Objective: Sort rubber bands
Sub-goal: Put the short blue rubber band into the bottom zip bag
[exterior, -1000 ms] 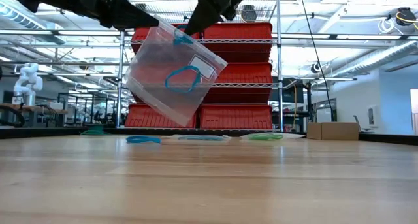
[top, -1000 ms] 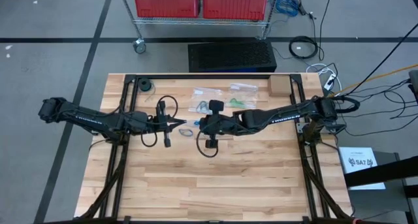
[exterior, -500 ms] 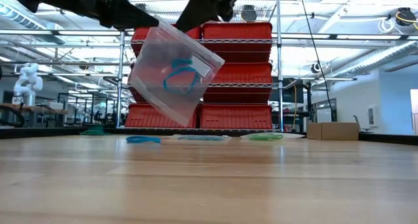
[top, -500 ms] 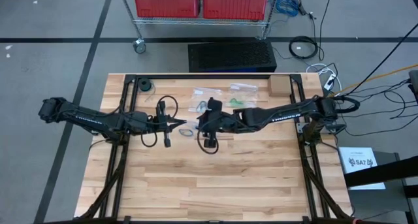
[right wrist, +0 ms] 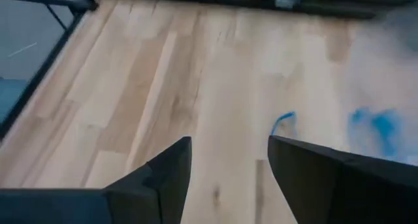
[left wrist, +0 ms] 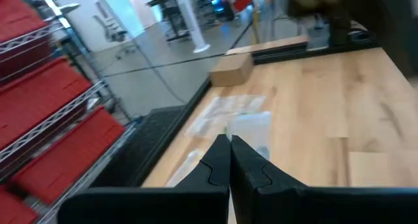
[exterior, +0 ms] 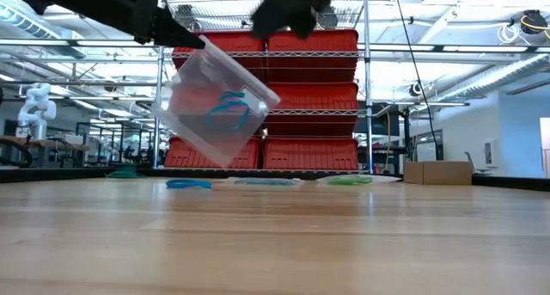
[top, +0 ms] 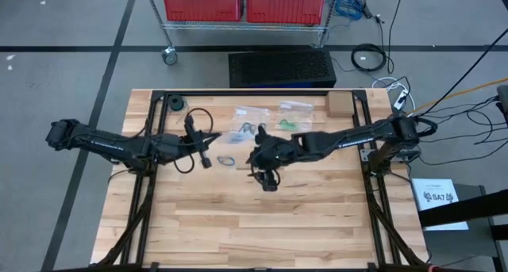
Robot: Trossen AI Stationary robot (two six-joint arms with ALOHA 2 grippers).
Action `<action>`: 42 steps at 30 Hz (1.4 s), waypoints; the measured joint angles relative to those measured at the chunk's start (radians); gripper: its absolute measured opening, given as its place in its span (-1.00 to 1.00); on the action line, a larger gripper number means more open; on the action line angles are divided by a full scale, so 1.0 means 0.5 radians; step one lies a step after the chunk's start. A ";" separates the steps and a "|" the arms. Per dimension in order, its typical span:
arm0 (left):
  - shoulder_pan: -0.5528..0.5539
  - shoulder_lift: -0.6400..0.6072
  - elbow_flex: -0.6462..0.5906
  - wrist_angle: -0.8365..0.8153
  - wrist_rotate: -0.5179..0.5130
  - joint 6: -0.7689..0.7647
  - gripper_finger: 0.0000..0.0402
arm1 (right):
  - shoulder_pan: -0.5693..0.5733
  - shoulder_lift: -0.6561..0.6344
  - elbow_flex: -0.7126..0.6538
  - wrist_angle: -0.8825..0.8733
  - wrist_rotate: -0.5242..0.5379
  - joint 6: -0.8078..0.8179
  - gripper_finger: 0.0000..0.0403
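A clear plastic bag [exterior: 215, 101] with a blue rubber band [exterior: 228, 110] inside hangs above the table's middle, and my left gripper [exterior: 196, 42] is shut on it. My right gripper [right wrist: 228, 159] stands open just right of the bag [top: 226, 158] and a little higher, touching nothing. On the table's far part lie a loose blue rubber band [exterior: 187, 184] and green rubber bands [exterior: 348, 181] inside another clear bag [top: 254, 113]. My left gripper pinches the bag's top corner [exterior: 204, 44] between its two shut fingers [left wrist: 219, 162], coming nearly level from the table's left. The bag hangs tilted below the fingers, clear of the table, with the blue band loose inside.
A cardboard box [top: 338, 104] sits at the far right of the table and a dark green roll [top: 175, 105] at the far left. The black frame rails [top: 151, 129] run along both sides. Bare wood [top: 254, 224] lies toward the near edge.
My right gripper has opened, let go of the bag's upper edge and drawn back toward the table's near edge. The bag, now held only by my left gripper, has swung toward the left and tipped as that wrist turned.
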 joint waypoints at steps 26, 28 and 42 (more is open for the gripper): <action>0.072 -0.398 -0.083 -0.223 -0.115 -0.114 -1.00 | -0.239 1.081 -0.067 1.181 0.154 0.355 0.10; 0.072 -0.398 -0.083 -0.224 -0.115 -0.114 -1.00 | -0.260 1.126 -0.039 1.205 0.155 0.375 0.18; 0.072 -0.398 -0.084 -0.228 -0.099 -0.123 -1.00 | -0.269 1.202 0.001 1.191 0.186 0.328 -0.35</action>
